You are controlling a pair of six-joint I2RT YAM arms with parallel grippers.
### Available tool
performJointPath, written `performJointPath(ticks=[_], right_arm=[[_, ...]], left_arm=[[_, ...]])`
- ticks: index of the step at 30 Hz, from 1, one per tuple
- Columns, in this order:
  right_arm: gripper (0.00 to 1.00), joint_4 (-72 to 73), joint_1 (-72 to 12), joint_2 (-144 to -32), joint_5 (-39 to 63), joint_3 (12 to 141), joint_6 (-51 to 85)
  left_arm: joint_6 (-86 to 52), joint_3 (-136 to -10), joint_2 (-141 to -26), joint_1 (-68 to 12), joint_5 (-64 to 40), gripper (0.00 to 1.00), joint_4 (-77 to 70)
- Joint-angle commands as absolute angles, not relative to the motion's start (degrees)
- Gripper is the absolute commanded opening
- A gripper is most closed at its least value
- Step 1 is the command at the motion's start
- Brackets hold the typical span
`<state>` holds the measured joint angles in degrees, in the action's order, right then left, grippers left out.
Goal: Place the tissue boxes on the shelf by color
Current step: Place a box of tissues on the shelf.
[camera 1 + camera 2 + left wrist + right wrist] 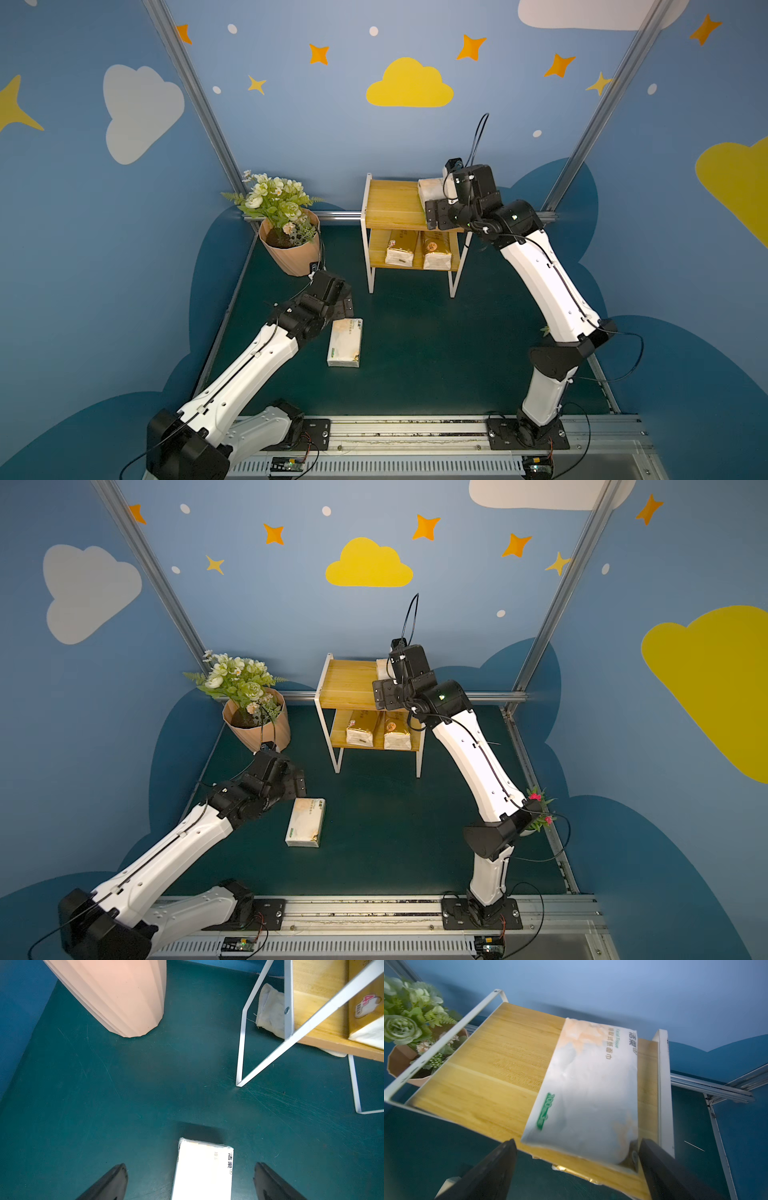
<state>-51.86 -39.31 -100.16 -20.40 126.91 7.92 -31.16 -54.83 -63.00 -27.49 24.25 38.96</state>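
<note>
The left gripper [190, 1166] hangs with its jaws spread wide. The end of a cream-white tissue pack [203, 1172] lies on the green mat [124, 1105] between them, clear of both fingers. Ahead of these jaws stands the two-tier shelf [390, 203], with two gold tissue packs [401, 247] side by side on its lower board. The right gripper [577, 1142] is also spread. A second cream-white pack [591, 1088] lies flat on the top board, its near end at the fingertips, ungripped.

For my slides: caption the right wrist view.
Open right pincer facing a cream-white soft tissue pack atop the yellowish wood-grain shelf.
</note>
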Motion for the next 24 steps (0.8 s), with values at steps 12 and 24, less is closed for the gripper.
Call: performJointPath(ticks=[12,24], right_arm=[[0.98,-38.88,-43.76,-81.87,-24.73,100.08,13.68],[0.98,-42.81,-44.38,-80.53,-16.61,93.69,16.1]], left_arm=[[-30.78,-49.85,-60.72,-27.51,22.99,1.0,43.76],[-42.46,-48.63,-65.49,-38.8,17.19,1.0,53.4]])
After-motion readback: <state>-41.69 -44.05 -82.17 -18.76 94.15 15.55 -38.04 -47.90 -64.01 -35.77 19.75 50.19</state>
